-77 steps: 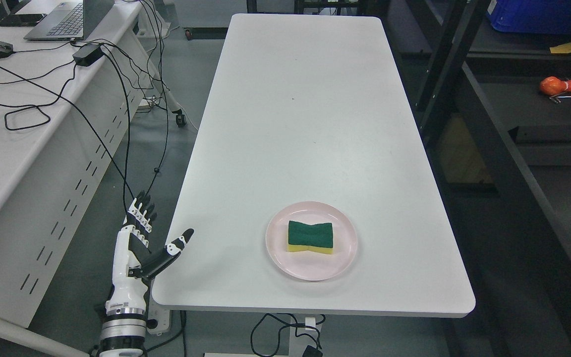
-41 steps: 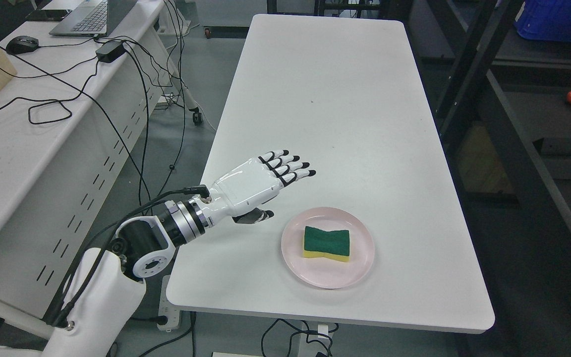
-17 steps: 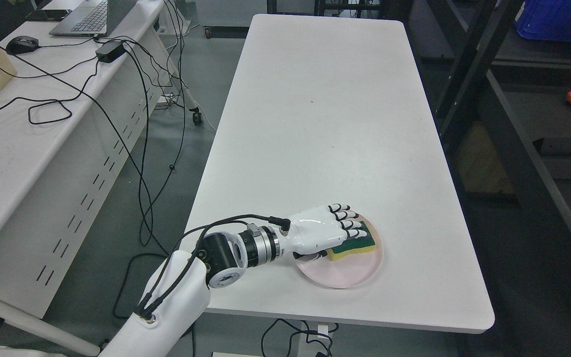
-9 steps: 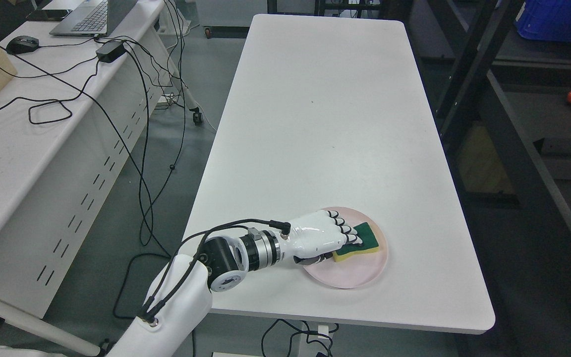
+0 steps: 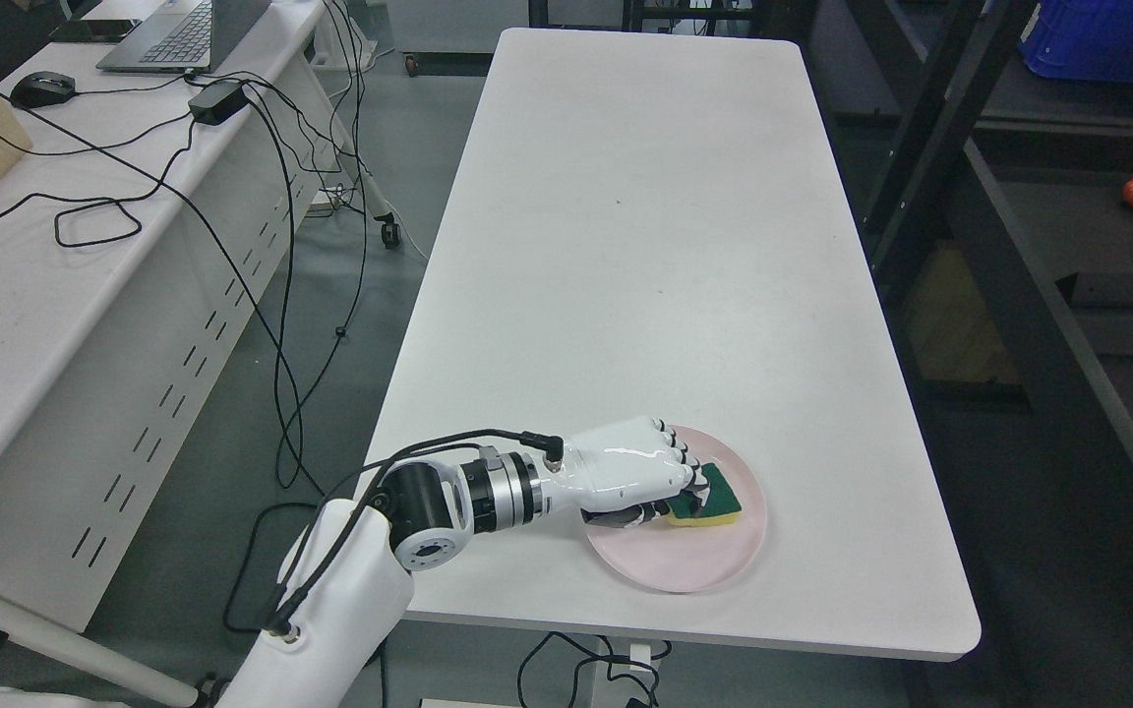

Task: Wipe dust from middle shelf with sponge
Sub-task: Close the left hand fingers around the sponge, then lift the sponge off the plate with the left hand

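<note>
The left hand [image 5: 630,477] has its fingers curled tight around the sponge [image 5: 709,495] on the pink plate [image 5: 714,565]

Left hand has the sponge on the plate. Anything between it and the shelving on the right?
Nothing visible on the table blocks it. The left hand is closed on the sponge over the pink plate; the dark shelving stands past the table's right edge, its slanted black strut at the near side.

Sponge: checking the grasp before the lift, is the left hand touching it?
Touching. Head view shows the left hand with fingers curled over the sponge.
</note>
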### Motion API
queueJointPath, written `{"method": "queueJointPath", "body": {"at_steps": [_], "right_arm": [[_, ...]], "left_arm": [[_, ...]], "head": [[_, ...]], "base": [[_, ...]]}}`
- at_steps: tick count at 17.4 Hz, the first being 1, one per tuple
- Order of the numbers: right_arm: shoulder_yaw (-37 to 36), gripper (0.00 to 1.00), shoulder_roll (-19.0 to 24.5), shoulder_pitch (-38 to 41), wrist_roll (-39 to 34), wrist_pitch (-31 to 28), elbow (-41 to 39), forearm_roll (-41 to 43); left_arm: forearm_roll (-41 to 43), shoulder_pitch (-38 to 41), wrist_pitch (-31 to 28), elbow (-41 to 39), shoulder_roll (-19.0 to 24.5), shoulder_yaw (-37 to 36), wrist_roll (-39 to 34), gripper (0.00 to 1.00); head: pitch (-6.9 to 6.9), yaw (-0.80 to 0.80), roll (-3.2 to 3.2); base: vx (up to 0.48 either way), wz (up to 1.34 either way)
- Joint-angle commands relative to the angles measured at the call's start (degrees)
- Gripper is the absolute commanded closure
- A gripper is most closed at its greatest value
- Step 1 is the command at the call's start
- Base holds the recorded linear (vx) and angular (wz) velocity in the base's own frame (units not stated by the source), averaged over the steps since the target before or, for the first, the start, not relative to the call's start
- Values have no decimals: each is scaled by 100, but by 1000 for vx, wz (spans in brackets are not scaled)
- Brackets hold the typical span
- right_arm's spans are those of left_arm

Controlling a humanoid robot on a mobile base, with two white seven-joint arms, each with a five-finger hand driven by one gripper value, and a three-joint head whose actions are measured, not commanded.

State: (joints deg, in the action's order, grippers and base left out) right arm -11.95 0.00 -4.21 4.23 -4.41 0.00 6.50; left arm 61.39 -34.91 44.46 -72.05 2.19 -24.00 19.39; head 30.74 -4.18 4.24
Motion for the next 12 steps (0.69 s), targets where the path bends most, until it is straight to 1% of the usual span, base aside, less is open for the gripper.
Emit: {"method": "queueJointPath", "body": {"at_steps": [1,4,6,7,9,12], "right_arm": [[-1,0,-100,0,-1,1,-100,0],[-1,0,-100,0,-1,1,-100,0],[-1,0,-100,0,-1,1,-100,0],[-1,0,-100,0,-1,1,-100,0],[-1,0,-100,0,-1,1,-100,0],[-1,0,-100,0,-1,1,-100,0]], "left_arm": [[-425,10,54,-317,71,1160,-15,100],[-523,-86,54,-783,290,1310,-23,100],[-523,-218,54,-1029,343,1529,-14,100],[-523,-349,54,-1117,439,1652,-14,100],[-523,-551,54,-1214,554,1741,-23,100],[-523,-798,54,-1276,555,1732,-14,100]], "head": [[0,0,0],[0,0,0],[0,0,0],[0,0,0],[0,0,0],[0,0,0]], "base": [[0,0],[0,0],[0,0],[0,0],[0,0],[0,0]]}}
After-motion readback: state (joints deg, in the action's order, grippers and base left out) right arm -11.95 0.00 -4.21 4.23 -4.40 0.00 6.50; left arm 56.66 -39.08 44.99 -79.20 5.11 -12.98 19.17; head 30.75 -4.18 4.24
